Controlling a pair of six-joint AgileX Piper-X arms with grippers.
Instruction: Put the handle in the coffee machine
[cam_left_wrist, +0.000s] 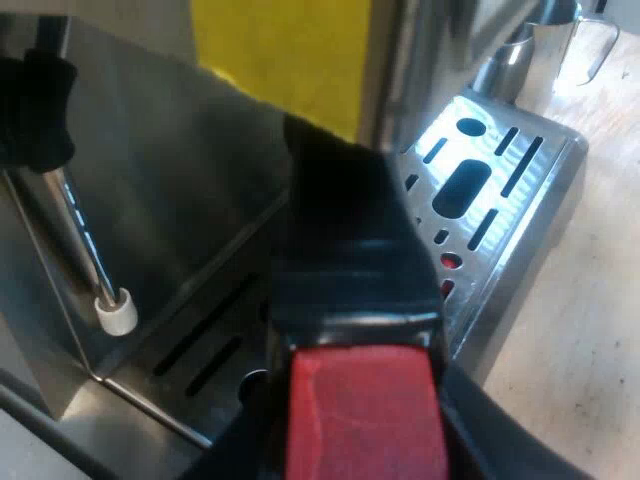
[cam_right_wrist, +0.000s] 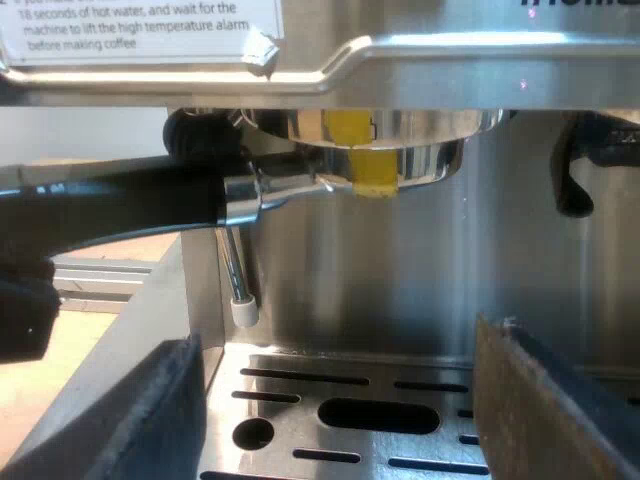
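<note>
**Holder at the machine's head, left claw on its handle**

The holder, marked with a yellow tab, sits up against the round head under the machine front. Its dark handle juts out sideways. Whether it is locked in cannot be told. The left gripper is clamped on the handle's red end, a black finger at each side. The right gripper hangs with its fingers wide apart and nothing between them, back from the slotted steel drip tray and facing the machine. A steam wand with a white tip hangs beside the head. A steel jug stands just off the tray's far end. The machine stands on a pale wooden table, and what looks like a ribbed metal rail lies on it past the machine's side.
</note>
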